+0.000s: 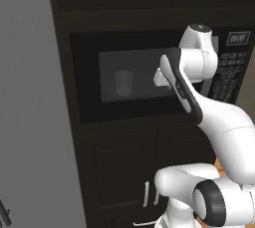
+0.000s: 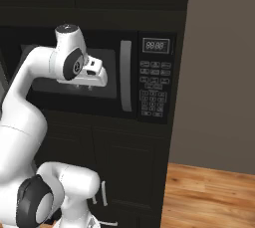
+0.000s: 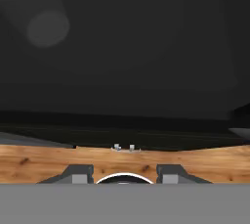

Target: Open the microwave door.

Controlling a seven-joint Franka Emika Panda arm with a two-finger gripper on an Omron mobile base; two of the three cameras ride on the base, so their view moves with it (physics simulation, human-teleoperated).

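Currently — gripper (image 2: 84, 88) positioned in front of the microwave door (image 2: 74, 72); door closed.

The microwave (image 1: 149, 77) is built into dark cabinets (image 1: 129, 172), with the keypad (image 2: 153, 92) and display (image 2: 154, 46) at its right end. The vertical silver handle (image 2: 126, 75) sits between window and keypad, just right of the hand. A pale cup (image 1: 123, 82) shows through the window. In the hand view, fingertips (image 3: 78, 173) stand apart — nothing between them — above a wooden floor (image 3: 39, 162).
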